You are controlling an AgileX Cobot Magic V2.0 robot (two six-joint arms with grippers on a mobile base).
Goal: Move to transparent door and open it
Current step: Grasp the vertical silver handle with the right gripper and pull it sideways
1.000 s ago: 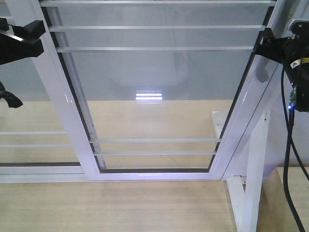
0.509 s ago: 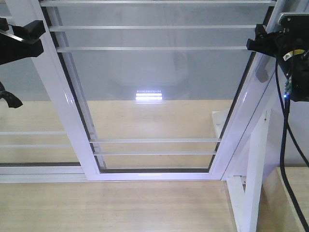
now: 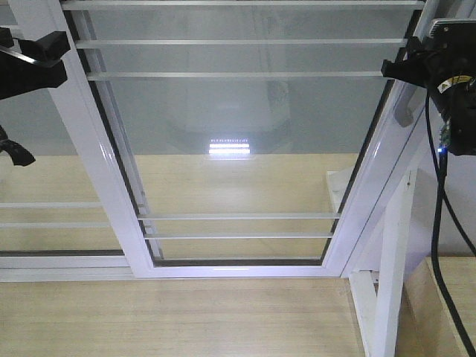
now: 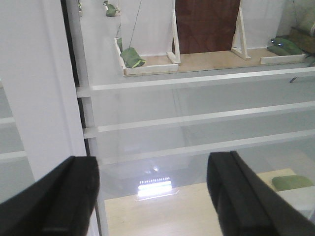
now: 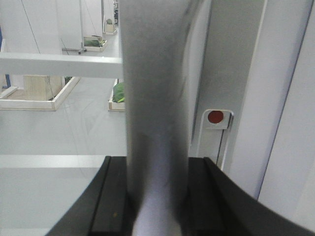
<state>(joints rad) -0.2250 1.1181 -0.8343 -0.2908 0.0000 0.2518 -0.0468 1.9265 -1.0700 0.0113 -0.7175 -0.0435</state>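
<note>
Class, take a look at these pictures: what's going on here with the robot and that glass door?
A two-armed robot is at the tall clear-glass sliding door in its glossy white frame. Its right gripper appears shut on the grey curved bar handle on the door's right-hand stile. The left gripper hangs open in front of the glass beside the other stile, holding nothing.

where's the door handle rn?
Front view: grey handle on the transparent door's right stile, upper right, below the right gripper, whose fingers flank it in the wrist view.
</note>
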